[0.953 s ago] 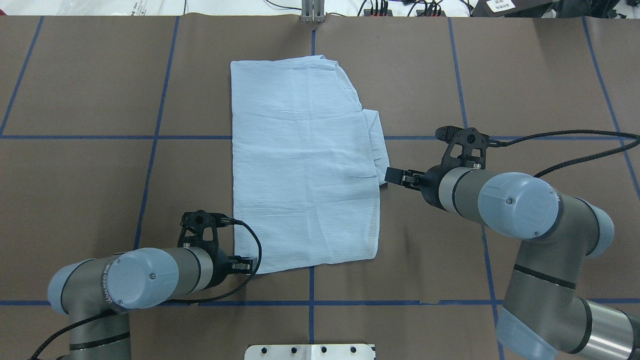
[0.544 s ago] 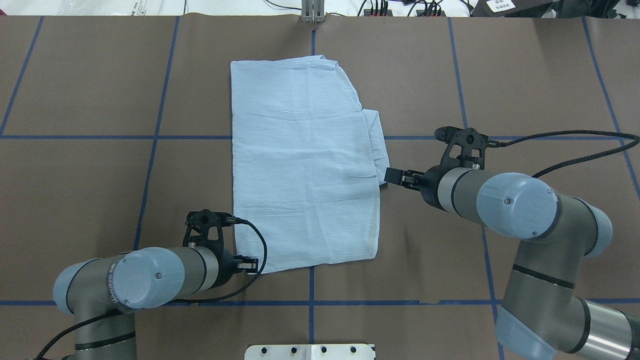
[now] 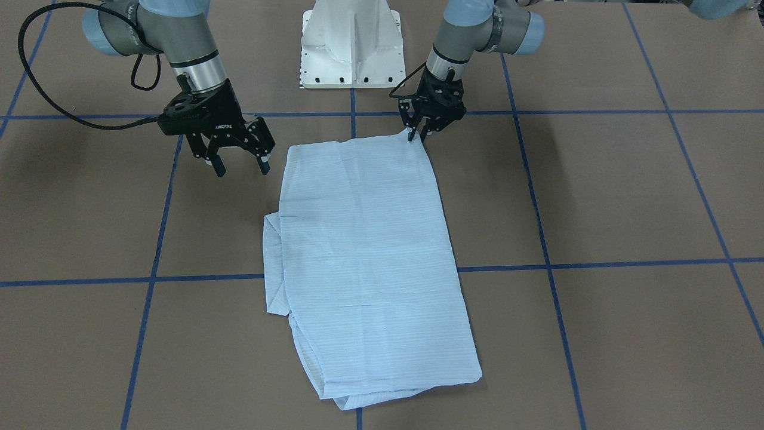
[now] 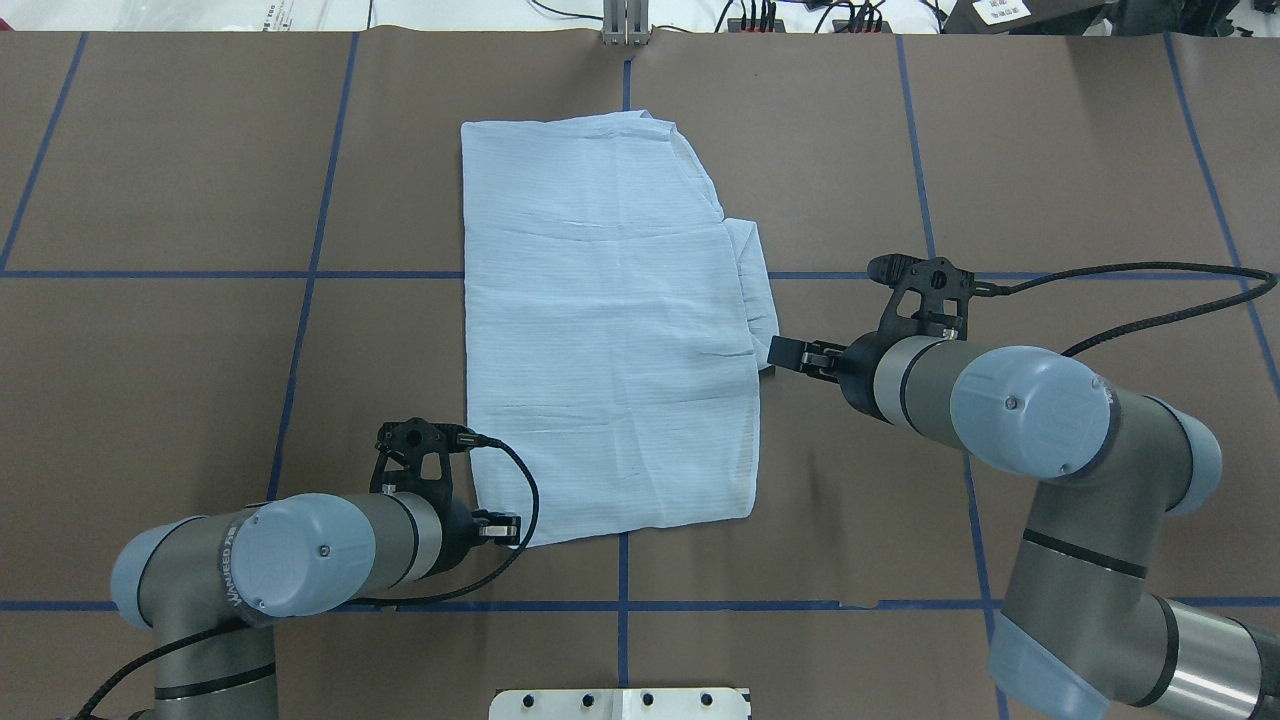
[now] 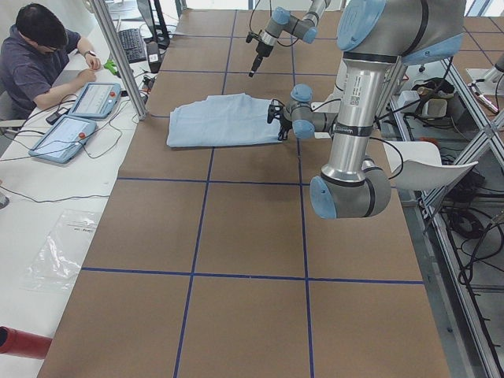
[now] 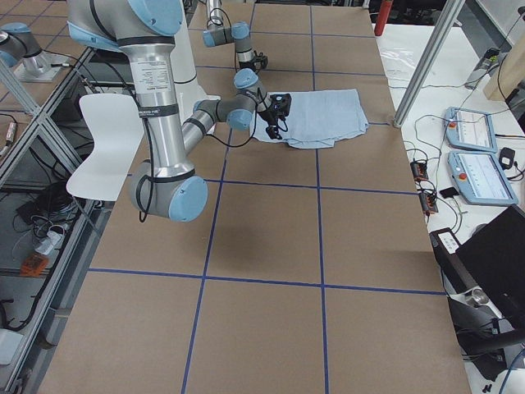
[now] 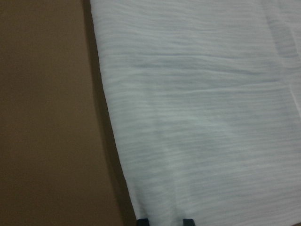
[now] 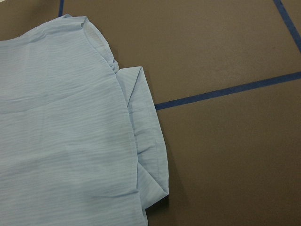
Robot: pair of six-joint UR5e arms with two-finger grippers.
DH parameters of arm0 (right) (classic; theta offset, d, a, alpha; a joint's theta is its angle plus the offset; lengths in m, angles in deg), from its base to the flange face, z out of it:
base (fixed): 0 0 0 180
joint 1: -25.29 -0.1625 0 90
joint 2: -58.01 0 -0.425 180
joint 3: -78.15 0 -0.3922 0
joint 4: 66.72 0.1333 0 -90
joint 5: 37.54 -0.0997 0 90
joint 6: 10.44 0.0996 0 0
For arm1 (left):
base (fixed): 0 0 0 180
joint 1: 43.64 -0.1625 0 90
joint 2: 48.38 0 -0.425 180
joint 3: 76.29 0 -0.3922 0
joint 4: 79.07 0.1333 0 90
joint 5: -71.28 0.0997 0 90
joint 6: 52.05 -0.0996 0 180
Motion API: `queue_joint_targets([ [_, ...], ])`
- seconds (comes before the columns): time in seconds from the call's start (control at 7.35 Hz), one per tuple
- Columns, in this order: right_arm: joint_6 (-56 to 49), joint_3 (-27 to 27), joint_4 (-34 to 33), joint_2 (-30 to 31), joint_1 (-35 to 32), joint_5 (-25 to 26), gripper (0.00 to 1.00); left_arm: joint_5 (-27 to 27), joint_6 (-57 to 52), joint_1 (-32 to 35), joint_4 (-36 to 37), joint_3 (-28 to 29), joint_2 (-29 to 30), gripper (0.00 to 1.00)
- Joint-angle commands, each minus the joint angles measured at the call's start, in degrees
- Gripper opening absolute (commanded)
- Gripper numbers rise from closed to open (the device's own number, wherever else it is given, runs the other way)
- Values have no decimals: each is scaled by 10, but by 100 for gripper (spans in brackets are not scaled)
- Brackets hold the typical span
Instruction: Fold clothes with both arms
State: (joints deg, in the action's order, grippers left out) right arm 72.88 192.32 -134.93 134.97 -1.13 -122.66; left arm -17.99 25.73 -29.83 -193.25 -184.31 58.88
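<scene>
Shirt (image 4: 610,330) between narrow left jaws; right jaws wide.

Shirt (image 4: 600,330) flat at table (image 4: 180,160) centre; left fingers (image 3: 410,134) at near-left corner; right fingers (image 3: 218,166) beside right edge.

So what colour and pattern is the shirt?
The shirt is light blue, finely striped; clearest in right wrist view.

Arms (image 4: 395,535) grey-silver w/ pale-blue caps (image 4: 1020,410), blk cables (image 4: 1150,265).
</scene>
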Motion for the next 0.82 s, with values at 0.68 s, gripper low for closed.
queue_joint_targets([
  [0.68, 370, -9, -225, -118, 108, 20, 64, 14, 24, 0, 0, -7, 6, 0],
])
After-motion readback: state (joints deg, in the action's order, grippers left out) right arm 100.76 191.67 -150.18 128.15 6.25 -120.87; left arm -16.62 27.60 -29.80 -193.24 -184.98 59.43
